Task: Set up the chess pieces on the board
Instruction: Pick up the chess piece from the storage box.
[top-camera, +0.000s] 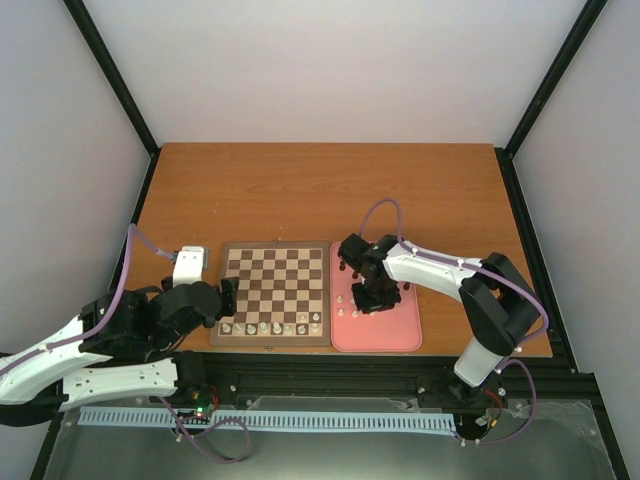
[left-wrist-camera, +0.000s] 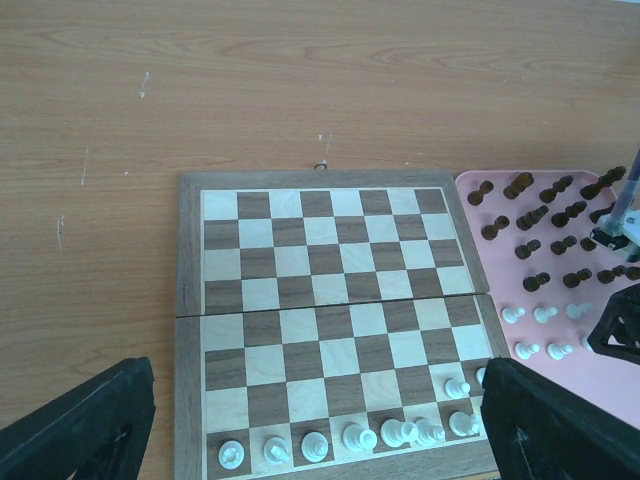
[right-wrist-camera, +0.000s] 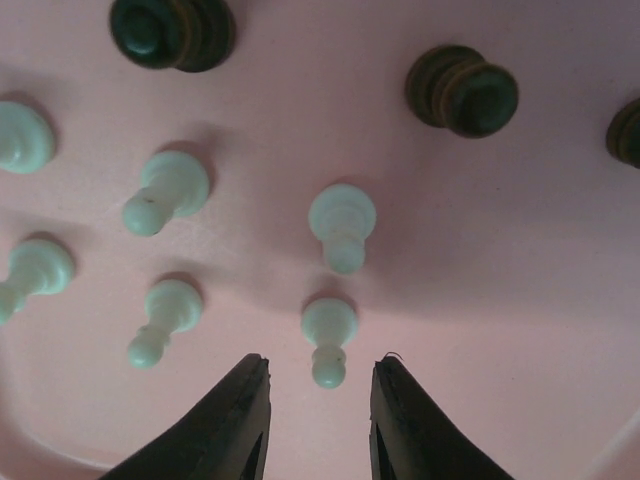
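Hovering low over the pink tray (top-camera: 388, 335) with the right gripper (right-wrist-camera: 320, 365), fingers parted, grasping nothing. Straddling a white pawn (right-wrist-camera: 328, 335) with the fingertips, leaving clear gaps on both sides of its head. Sharing that near part of the tray with other pawns (right-wrist-camera: 168, 195), all white, upright and apart from one another. Carrying the dark pieces (left-wrist-camera: 530, 218) farther in on the same tray, upright in loose rows.

Lying flat on the table (top-camera: 300, 190), just beside the tray's left edge, as the board (top-camera: 275, 270). Bearing the white pieces (left-wrist-camera: 358, 437) along its near rank, one to a square. Bearing two pawns on the second rank, near the right corner. Hiding one of them, partly, behind a black finger.

Hanging by the board's near left corner with the left gripper (top-camera: 228, 300), released and holding nothing. Spreading its fingers (left-wrist-camera: 85, 425) wide, framing the near rank between them in the wrist view.
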